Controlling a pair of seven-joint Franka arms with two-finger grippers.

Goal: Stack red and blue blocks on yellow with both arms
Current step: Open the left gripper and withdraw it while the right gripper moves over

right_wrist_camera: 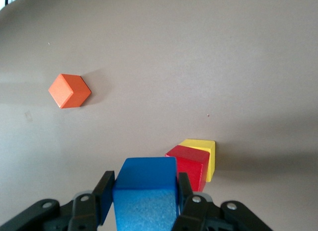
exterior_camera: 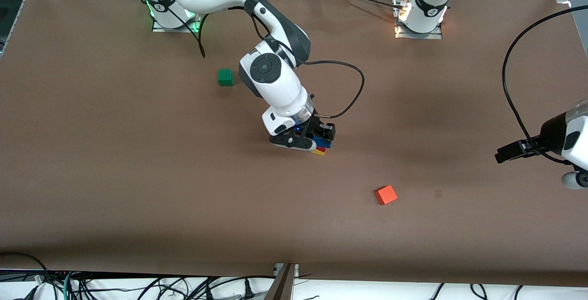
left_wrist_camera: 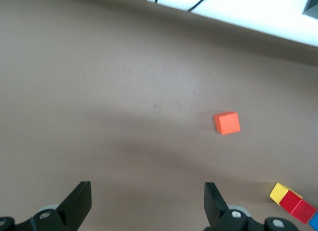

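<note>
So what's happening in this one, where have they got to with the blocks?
The right gripper is shut on the blue block and holds it over the red block, which already sits on the yellow block near the middle of the table. The left gripper waits open, off toward the left arm's end of the table. An orange block and a green block lie apart, untouched.

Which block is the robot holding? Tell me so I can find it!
Find the right arm reaching to the middle of the brown table. Its right tool is shut on the blue block, over the red block stacked on the yellow block. It is the only blue one.
</note>
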